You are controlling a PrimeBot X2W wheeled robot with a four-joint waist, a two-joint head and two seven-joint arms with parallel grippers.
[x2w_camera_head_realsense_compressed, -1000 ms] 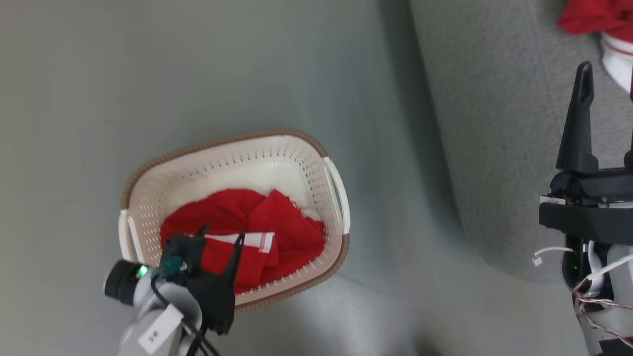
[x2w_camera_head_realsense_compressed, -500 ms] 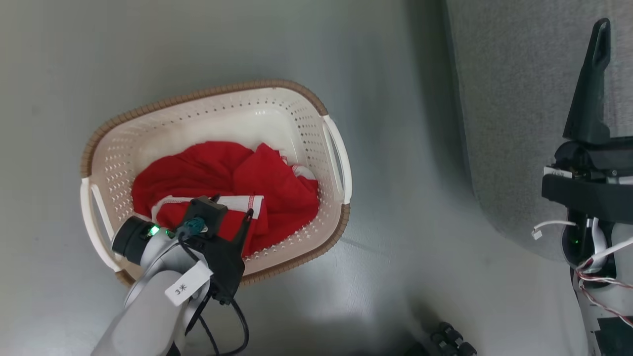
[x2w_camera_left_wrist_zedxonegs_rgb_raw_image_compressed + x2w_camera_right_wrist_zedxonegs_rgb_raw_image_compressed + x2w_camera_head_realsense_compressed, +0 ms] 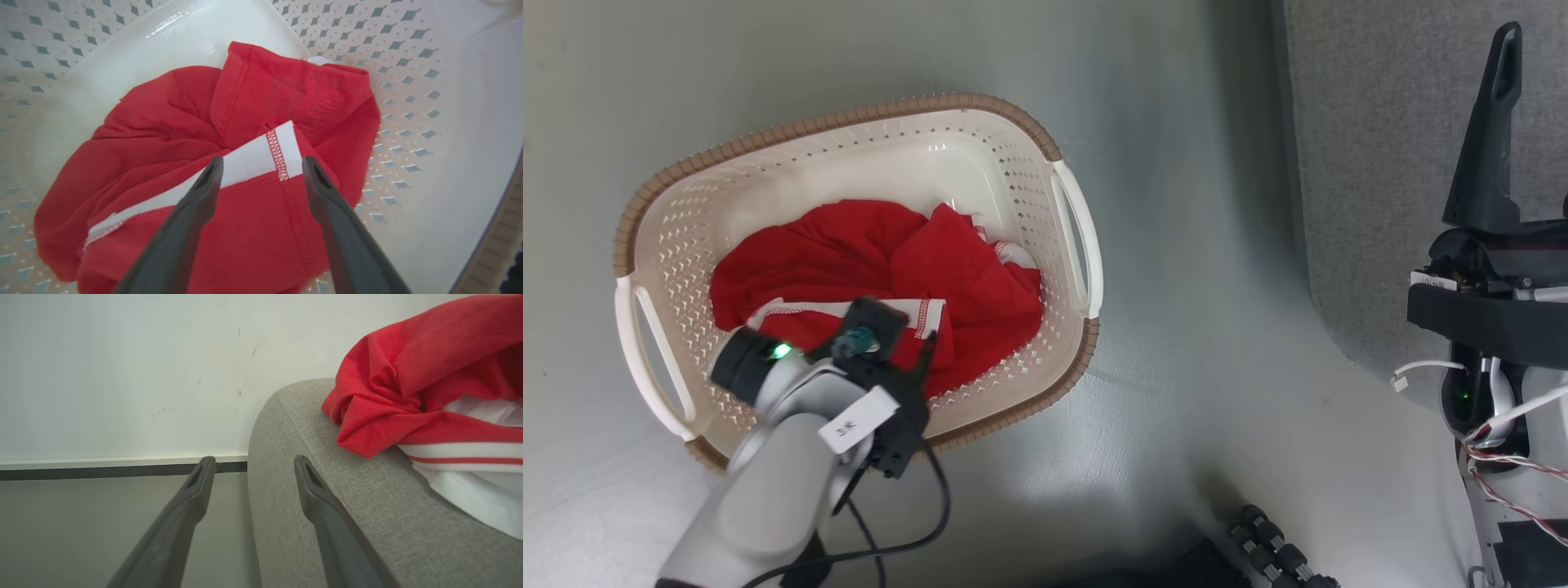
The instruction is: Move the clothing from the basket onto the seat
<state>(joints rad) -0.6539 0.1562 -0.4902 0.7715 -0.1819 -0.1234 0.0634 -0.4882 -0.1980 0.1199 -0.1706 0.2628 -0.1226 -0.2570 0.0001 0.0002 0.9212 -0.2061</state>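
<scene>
The cream basket (image 3: 866,139) with a brown rim stands on the floor. Red clothing (image 3: 849,253) with a white stitched trim lies crumpled in it. My left gripper (image 3: 897,331) hangs just above the garment, open. In the left wrist view its two fingers straddle the white trim (image 3: 249,157) of the clothing (image 3: 163,122) inside the perforated basket wall (image 3: 408,61). My right gripper (image 3: 1539,49) stands open over the grey seat (image 3: 1380,163), holding nothing. In the right wrist view that gripper (image 3: 254,459) points past the seat's rounded corner (image 3: 367,506), where a red and white striped garment (image 3: 408,375) lies.
Grey-green floor surrounds the basket. The seat's edge runs down the right side of the head view. A black ribbed part (image 3: 1274,547) shows at the bottom. Beyond the seat's corner stands a white wall with a dark baseboard (image 3: 102,471).
The head camera has shifted, so the basket sits higher and larger in the picture. My left gripper has dropped closer to the clothing in the basket. Both grippers stay open.
</scene>
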